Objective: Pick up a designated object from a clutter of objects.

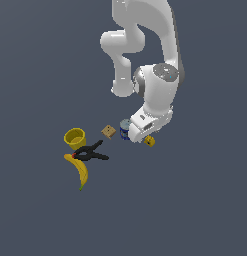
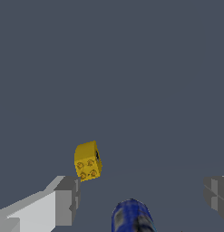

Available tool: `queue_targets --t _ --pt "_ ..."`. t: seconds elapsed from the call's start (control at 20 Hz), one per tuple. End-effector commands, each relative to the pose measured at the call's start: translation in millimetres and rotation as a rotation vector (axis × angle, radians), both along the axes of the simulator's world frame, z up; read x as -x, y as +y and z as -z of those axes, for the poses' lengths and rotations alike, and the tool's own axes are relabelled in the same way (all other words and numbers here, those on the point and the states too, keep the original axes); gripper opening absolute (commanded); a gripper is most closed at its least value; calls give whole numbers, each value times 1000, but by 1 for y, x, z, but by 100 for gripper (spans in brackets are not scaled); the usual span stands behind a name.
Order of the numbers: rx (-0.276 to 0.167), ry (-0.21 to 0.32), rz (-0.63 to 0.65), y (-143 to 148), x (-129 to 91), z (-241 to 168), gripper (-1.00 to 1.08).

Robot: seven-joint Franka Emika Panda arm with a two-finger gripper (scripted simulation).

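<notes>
The tiny yellow-orange block with dark spots [image 2: 88,161] lies on the grey floor, just beyond one grey finger [image 2: 65,199] and outside the gap between the fingers. My gripper [image 2: 140,195] is open and empty, with the other finger [image 2: 216,195] far across. The blue can [image 2: 133,216] stands close under the gripper. In the exterior view the block [image 1: 150,141] peeks out beside the white hand [image 1: 147,122], and the can [image 1: 124,129] is on the hand's other side. The fingertips are hidden there.
A tan cube [image 1: 108,131] sits to the exterior view's left of the can. Further left are a yellow cup [image 1: 75,137], a black clamp [image 1: 91,152] and a banana [image 1: 81,171] under the clamp.
</notes>
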State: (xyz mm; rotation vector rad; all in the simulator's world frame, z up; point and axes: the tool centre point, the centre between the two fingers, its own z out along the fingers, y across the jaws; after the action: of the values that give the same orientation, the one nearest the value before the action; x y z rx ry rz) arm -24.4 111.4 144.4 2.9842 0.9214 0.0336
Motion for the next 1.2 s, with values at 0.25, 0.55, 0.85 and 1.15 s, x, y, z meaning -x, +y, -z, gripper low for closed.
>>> queue_targets --t 0.25,0.55,0.85,1.15 --pt "-3 19 -187 24 33 52 100" --pt "-7 26 -257 32 48 70 100" --pt "-7 28 -260 32 49 72 100" --pt "-7 28 -262 32 50 88 100"
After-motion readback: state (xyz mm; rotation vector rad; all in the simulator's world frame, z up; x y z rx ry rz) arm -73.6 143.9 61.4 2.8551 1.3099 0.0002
